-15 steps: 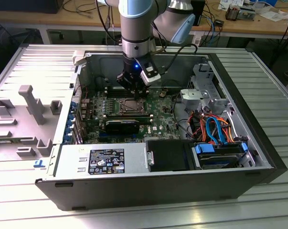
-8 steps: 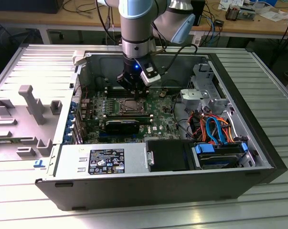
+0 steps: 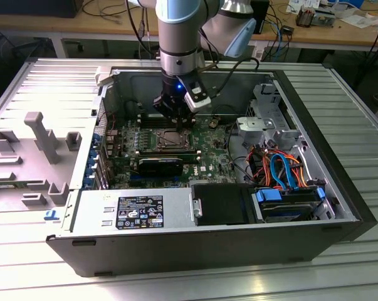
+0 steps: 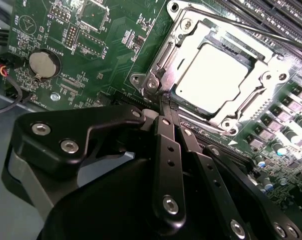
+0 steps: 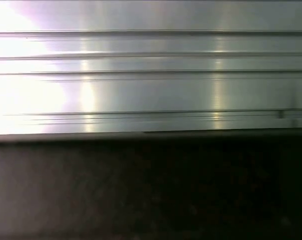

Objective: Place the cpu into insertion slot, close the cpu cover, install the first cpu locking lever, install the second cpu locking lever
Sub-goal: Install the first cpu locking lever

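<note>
Gripper [image 4: 167,102] is down inside the open computer case [image 3: 339,207], jaws pinched narrow, tips right at a corner of the cpu cover [image 4: 191,37]. The cover lies flat over the cpu [image 4: 213,75], which sits in its socket on the green motherboard [image 4: 115,50].

Exterior view: we look down from high, front of open pc case [image 3: 207,251], mid-range.
Second wrist view: we sit close behind gripper [image 4: 166,100], facing motherboard [image 4: 100,40].
First wrist view: very near ribbed metal surface [image 5: 151,75].
Shared: ext + 2nd wrist both see gripper [image 3: 176,122] at socket.
</note>
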You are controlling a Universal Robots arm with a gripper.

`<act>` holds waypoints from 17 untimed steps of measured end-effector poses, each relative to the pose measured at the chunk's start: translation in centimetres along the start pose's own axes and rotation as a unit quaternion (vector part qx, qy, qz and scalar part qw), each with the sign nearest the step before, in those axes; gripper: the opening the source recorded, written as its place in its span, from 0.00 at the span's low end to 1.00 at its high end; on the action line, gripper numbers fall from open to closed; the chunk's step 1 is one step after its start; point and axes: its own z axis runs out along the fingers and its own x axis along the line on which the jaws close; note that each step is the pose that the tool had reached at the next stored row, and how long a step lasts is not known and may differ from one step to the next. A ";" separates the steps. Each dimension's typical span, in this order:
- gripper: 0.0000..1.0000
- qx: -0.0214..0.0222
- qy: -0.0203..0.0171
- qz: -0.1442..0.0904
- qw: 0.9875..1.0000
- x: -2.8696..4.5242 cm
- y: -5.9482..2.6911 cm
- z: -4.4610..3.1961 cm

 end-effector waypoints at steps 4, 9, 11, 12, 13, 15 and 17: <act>0.11 0.000 0.000 0.000 1.000 0.00 -0.04 -0.04; 0.11 0.002 0.000 0.000 1.000 -0.01 -0.05 0.09; 0.11 0.003 0.000 0.000 1.000 -0.01 -0.05 0.16; 0.11 0.003 0.000 0.000 1.000 -0.01 -0.05 0.21; 0.11 0.003 0.000 0.000 1.000 -0.01 -0.05 0.25; 0.11 0.004 0.000 0.000 1.000 0.00 -0.05 0.34; 0.11 0.005 0.000 0.000 1.000 0.00 -0.05 0.37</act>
